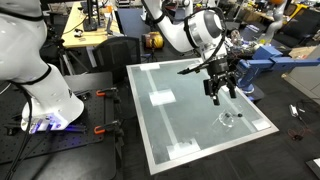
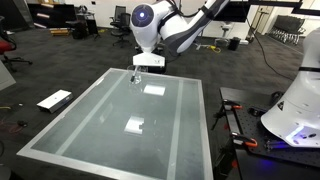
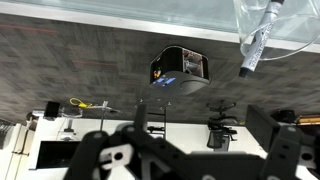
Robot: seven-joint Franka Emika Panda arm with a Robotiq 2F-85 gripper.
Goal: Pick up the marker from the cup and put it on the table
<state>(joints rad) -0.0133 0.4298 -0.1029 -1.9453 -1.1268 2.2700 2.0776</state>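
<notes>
Over the large pale grey-green glassy table (image 1: 200,132), the black Robotiq gripper (image 1: 221,90) hovers, jaws spread wide to take a pen. At its five o'clock, the small clear cup (image 1: 230,118) props the thin dark-tipped marker (image 3: 255,42) at a lean, top end free for pinching.

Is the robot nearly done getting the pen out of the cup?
Nothing done yet: the thin black marker sits in the small clear cup in the wrist view. In hand: the gripper hangs near the cup, jaws open and empty. Left: grab the marker, lift it out, lay it on the pale grey-green glassy table.
</notes>
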